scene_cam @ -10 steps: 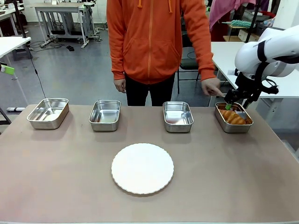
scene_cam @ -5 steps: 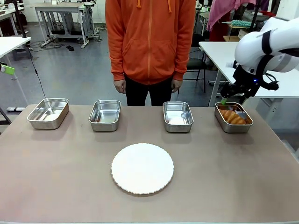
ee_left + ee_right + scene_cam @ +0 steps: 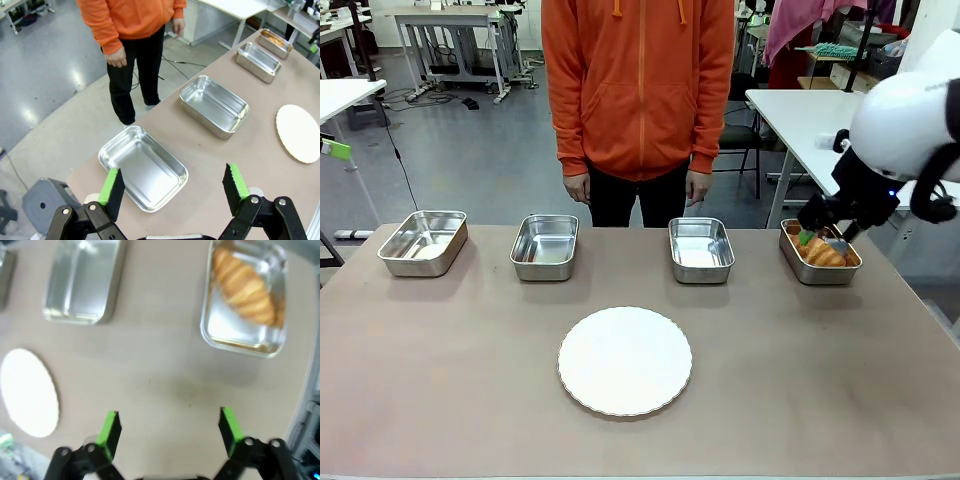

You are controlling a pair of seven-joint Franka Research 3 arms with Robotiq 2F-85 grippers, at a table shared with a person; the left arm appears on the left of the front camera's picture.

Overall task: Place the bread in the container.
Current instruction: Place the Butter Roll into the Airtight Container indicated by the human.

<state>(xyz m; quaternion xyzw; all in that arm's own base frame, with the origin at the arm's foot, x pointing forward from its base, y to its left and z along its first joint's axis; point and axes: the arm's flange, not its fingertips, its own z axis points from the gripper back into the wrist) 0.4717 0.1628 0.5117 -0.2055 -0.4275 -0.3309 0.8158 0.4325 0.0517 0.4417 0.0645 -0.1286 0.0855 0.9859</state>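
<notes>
On a brown tabletop point(image 3: 470, 350), four stainless-steel trays stand in a row along the far edge, with a person in an orange hoodie point(image 3: 638, 85) standing behind them, hands hanging at their sides. From left to right: the first tray point(image 3: 423, 241), the second tray point(image 3: 545, 246) and the third tray point(image 3: 701, 249) show bare, shiny insides. The fourth tray, the container point(image 3: 790, 252), sits near the right edge and holds the bread point(image 3: 820, 253), a golden-brown croissant lying along its length. In front of the row, near the middle, lies a round white scalloped plate point(image 3: 625, 360). The left gripper point(image 3: 173, 186) hovers above the tabletop near the first tray, jaws spread wide, nothing between them. The right gripper point(image 3: 169, 429) hangs above bare tabletop beside the container, jaws spread wide and holding nothing; in the front view it sits just over the container
</notes>
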